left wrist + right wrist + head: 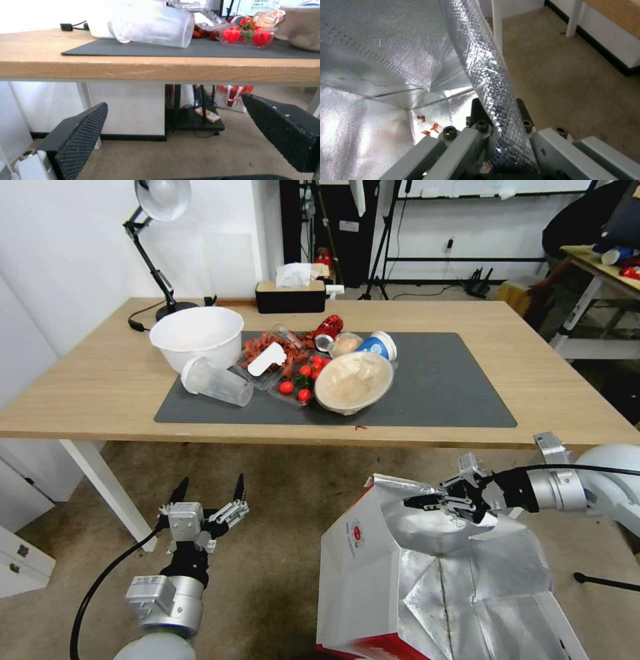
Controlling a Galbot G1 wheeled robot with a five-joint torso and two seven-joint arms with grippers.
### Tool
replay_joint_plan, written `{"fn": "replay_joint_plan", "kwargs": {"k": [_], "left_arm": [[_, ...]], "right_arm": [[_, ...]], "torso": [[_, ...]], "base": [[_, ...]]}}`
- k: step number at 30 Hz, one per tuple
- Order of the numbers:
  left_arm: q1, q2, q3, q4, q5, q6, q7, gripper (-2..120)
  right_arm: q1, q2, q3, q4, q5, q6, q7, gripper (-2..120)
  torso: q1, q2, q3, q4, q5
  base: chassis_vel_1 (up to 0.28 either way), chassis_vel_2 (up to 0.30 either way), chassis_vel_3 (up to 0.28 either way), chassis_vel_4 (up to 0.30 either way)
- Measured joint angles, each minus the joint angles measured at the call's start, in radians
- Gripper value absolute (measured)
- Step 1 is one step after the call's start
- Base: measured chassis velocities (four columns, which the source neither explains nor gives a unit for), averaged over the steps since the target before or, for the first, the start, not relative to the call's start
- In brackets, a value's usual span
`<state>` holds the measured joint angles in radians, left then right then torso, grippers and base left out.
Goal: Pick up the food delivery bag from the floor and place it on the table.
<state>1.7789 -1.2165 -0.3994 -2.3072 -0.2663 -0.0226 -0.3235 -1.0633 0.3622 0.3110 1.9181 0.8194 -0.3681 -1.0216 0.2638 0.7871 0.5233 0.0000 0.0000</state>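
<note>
The food delivery bag (363,563) stands open on my right, below the table's front edge; one white side with a small red logo faces me and its silver foil lining (467,580) shows. My right gripper (427,501) is shut on the bag's far top rim. In the right wrist view the foil rim (486,75) runs between the fingers of that gripper (501,125). The bag's base is cut off, so I cannot tell if it touches the floor (280,553). My left gripper (210,488) hangs open and holds nothing, low in front of the table (100,380).
On the dark mat (440,387) lie a white bowl (197,337), a tipped clear cup (217,382), tomatoes (300,380), a paper bowl (353,382) and cups. A tissue box (291,295) and a lamp (160,220) stand at the back. A white table leg (107,487) is near my left gripper.
</note>
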Motion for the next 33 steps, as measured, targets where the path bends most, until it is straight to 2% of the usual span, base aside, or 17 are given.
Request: {"fn": "replay_joint_plan", "kwargs": {"k": [9, 11, 33], "left_arm": [[0.001, 0.002, -0.001, -0.003, -0.003, -0.003, 0.001, 100], [0.001, 0.002, -0.003, -0.005, -0.003, -0.004, 0.001, 100], [0.002, 0.001, -0.001, -0.007, 0.0, -0.005, 0.002, 100]], "right_arm": [[-0.002, -0.001, 0.003, 0.005, 0.0, 0.0, 0.002, 0], [-0.003, -0.003, 0.005, 0.009, -0.003, 0.0, 0.004, 0], [-0.006, -0.011, 0.011, 0.014, -0.009, -0.001, 0.004, 0]], "torso": [[0.018, 0.042, 0.024, 0.0, 0.0], [0.029, 0.067, 0.038, 0.0, 0.0], [0.071, 0.167, 0.096, 0.0, 0.0]], "base": [[0.0, 0.0, 0.0, 0.0], [0.0, 0.0, 0.0, 0.0], [0.0, 0.0, 0.0, 0.0]]}}
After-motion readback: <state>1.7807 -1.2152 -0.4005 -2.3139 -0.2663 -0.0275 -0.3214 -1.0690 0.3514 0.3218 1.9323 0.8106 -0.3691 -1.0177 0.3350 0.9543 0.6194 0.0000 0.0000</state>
